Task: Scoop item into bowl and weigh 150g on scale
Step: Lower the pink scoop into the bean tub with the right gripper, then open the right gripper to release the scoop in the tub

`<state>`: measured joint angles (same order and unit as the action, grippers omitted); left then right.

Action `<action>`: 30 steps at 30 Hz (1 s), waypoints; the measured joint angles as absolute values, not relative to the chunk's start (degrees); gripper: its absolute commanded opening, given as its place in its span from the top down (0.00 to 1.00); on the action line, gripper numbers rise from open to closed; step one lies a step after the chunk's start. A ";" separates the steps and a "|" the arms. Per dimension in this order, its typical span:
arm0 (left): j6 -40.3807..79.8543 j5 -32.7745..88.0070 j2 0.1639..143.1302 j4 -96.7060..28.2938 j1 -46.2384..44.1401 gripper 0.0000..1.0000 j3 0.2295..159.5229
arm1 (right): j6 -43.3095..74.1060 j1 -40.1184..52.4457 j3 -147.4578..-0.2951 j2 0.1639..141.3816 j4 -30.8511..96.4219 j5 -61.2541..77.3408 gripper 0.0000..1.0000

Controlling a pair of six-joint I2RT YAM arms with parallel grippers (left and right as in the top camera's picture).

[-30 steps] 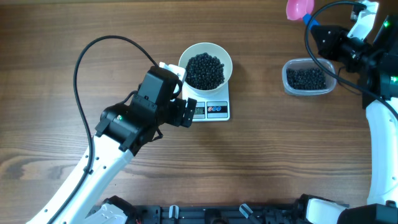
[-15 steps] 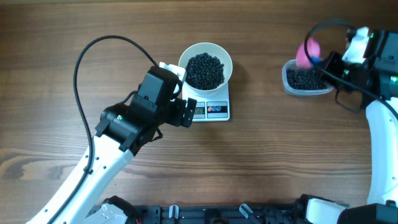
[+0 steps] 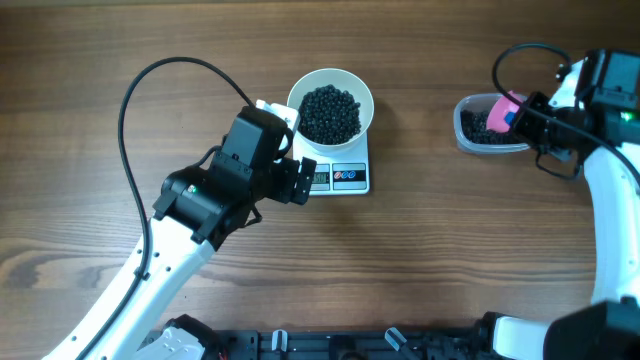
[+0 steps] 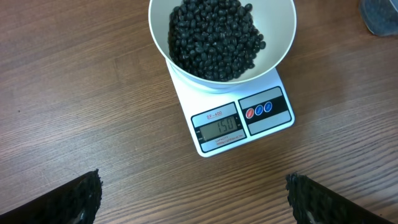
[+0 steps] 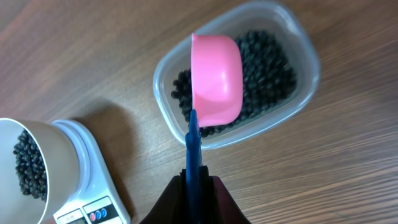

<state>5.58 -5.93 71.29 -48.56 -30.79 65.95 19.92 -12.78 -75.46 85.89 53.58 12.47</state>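
White bowl [image 3: 330, 103] heaped with black beans [image 4: 214, 34] sits on scale [image 4: 273, 115]; display at scale's 6 o'clock end reads 150. Left gripper [image 4: 196, 205] spread wide, empty, by scale's 9 o'clock side. Right gripper [image 5: 198, 186] clamped on pink scoop [image 5: 216, 78] by its blue handle [image 5: 194, 149], over clear tub [image 5: 308, 68] at bowl's 3 o'clock.

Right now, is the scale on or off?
On: the scale has dark digits on its display, apparently 150, with the bowl on it.
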 measured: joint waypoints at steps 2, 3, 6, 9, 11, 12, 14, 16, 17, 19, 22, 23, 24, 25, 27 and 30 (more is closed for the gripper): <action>5.58 -5.93 71.29 -48.56 -30.79 0.00 65.95 | 20.16 -12.78 -75.46 87.92 53.58 13.30 0.95; 5.58 -5.93 71.29 -48.56 -30.79 0.00 65.95 | 20.34 -12.78 -75.46 88.90 53.58 13.58 0.94; 5.58 -5.93 71.29 -48.56 -30.79 0.00 65.95 | 21.23 -12.84 -75.46 90.21 53.56 13.93 0.86; 5.58 -5.93 71.29 -48.56 -30.79 0.00 65.95 | 21.71 -12.84 -75.46 90.24 53.56 13.80 0.72; 5.58 -5.93 71.29 -48.56 -30.79 0.00 65.95 | 22.35 -12.84 -75.46 90.24 53.60 13.56 0.68; 5.58 -5.93 71.29 -48.56 -30.79 0.00 65.95 | 22.22 -12.84 -75.46 90.24 53.60 13.47 0.66; 5.58 -5.93 71.29 -48.56 -30.79 0.00 65.95 | 22.28 -12.84 -75.46 90.24 53.63 13.39 0.53; 5.58 -5.93 71.29 -48.56 -30.79 0.00 65.95 | 22.26 -12.84 -75.46 90.24 53.74 13.21 0.36; 5.58 -5.93 71.29 -48.56 -30.79 0.00 65.95 | 22.63 -12.84 -75.46 90.24 53.84 13.13 0.29; 5.58 -5.93 71.29 -48.56 -30.79 0.00 65.95 | 22.63 -12.86 -75.46 90.24 54.33 12.29 0.15; 5.58 -5.93 71.29 -48.53 -30.79 0.00 65.95 | 22.35 -12.88 -75.46 90.24 56.03 8.88 0.00; 5.58 -5.93 71.29 -48.53 -30.79 0.00 65.95 | 22.68 -12.91 -75.46 90.24 56.45 7.77 0.00; 5.58 -5.93 71.29 -48.53 -30.79 0.00 65.95 | 22.50 -12.91 -75.46 90.24 56.99 6.22 0.00; 5.58 -5.93 71.29 -48.56 -30.79 0.00 65.95 | 22.52 -12.93 -75.46 90.24 57.43 5.02 0.00; 5.58 -5.96 71.29 -48.56 -30.79 0.00 65.95 | 22.44 -12.95 -75.46 90.24 57.87 3.51 0.00; 5.58 -5.93 71.29 -48.56 -30.79 0.00 65.95 | 22.00 -12.95 -75.46 90.24 57.87 2.37 0.00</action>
<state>5.58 -5.93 71.29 -48.56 -30.79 65.95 22.00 -12.95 -75.46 90.24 57.87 2.37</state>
